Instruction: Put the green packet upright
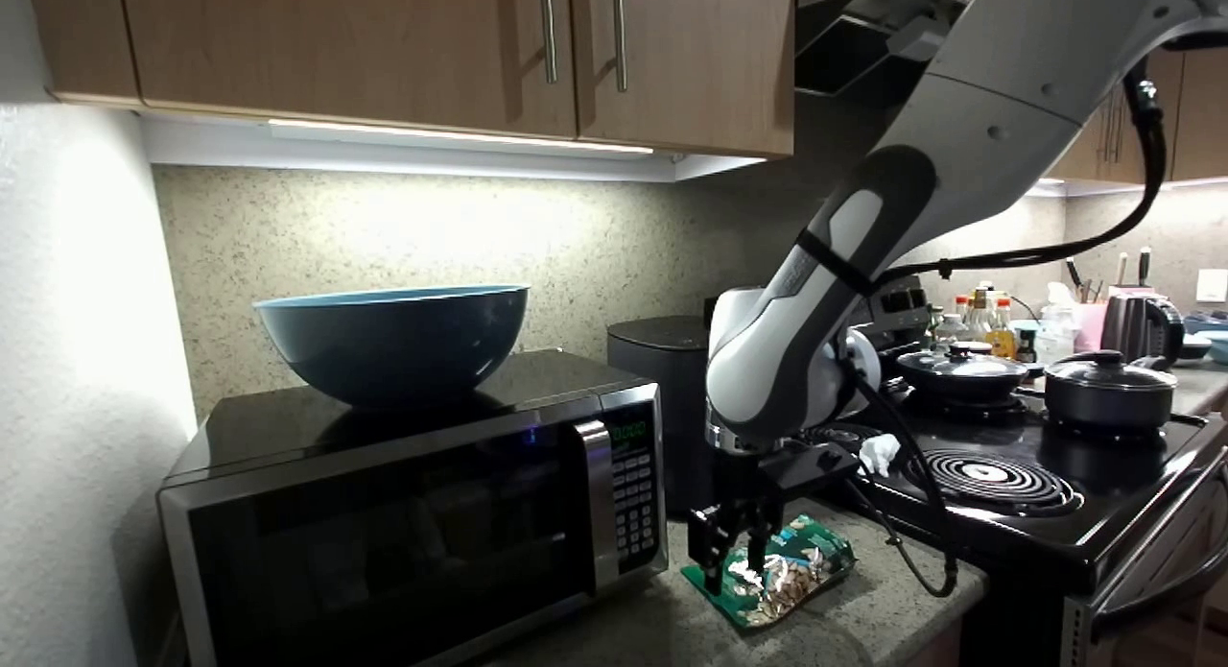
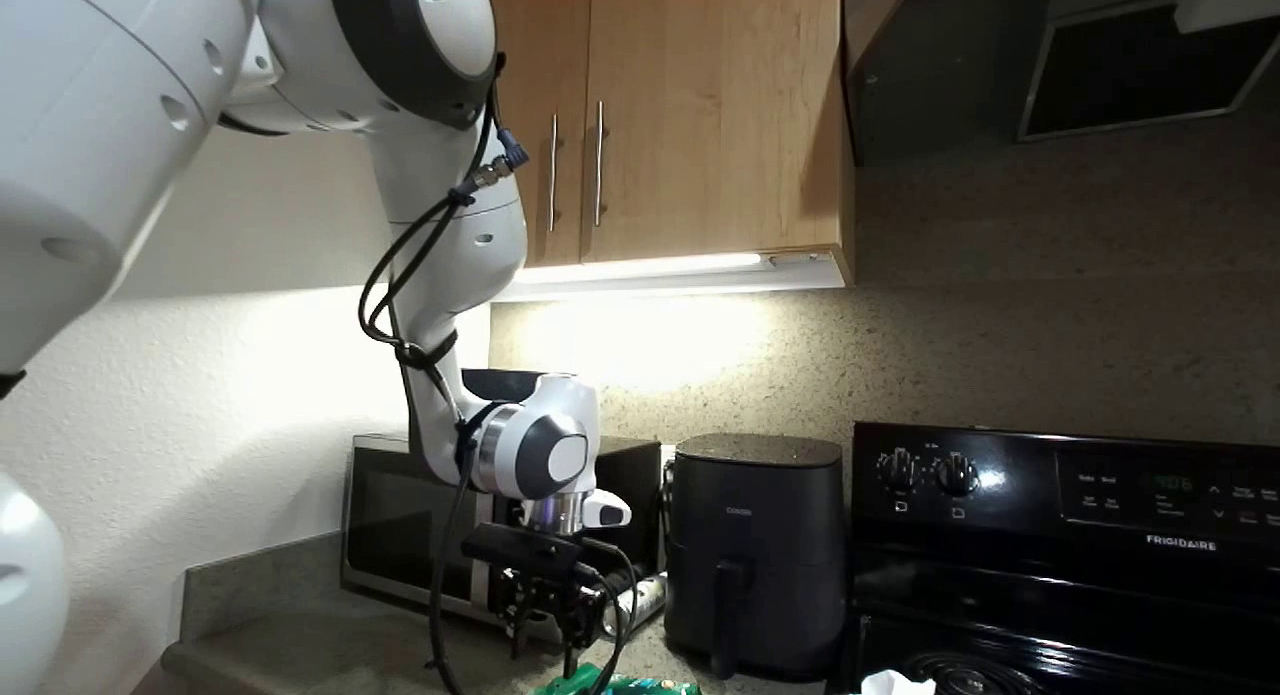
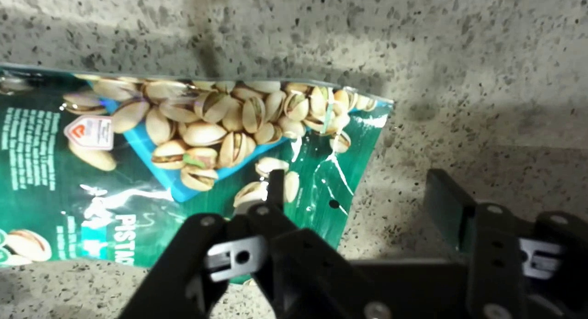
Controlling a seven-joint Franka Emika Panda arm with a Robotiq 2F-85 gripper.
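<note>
Robotiq gripper (image 3: pixel 358 190): fingers (image 3: pixel 443 204) spread apart, released; it enters the wrist view from the bottom edge.

Green pistachio packet (image 3: pixel 197 167) lies flat, pistachio print up, on the speckled countertop (image 3: pixel 487 71). Orientation, wrist view: long axis nearly level across the frame. Left end cut off by the left edge; right end finishes in a slanted edge, its upper corner farther right than its lower. Large lettering at lower left is turned sideways, running top to bottom. Small dark round spot near the slanted end.

Orientation, outside: in an exterior view the packet (image 1: pixel 796 571) sits right of bottom centre, between the microwave (image 1: pixel 403 542) and the coil range (image 1: pixel 1113 475), long axis diagonal from lower left to upper right. In an exterior view only a green strip of the packet (image 2: pixel 650 687) shows at the bottom edge; axis not readable there.

Position relative to gripper: packet below it, mostly to the left in the wrist view. Left finger overlaps the packet near the slanted end; right finger stands past that end, over countertop. Fingertip contact: cannot tell.
</note>
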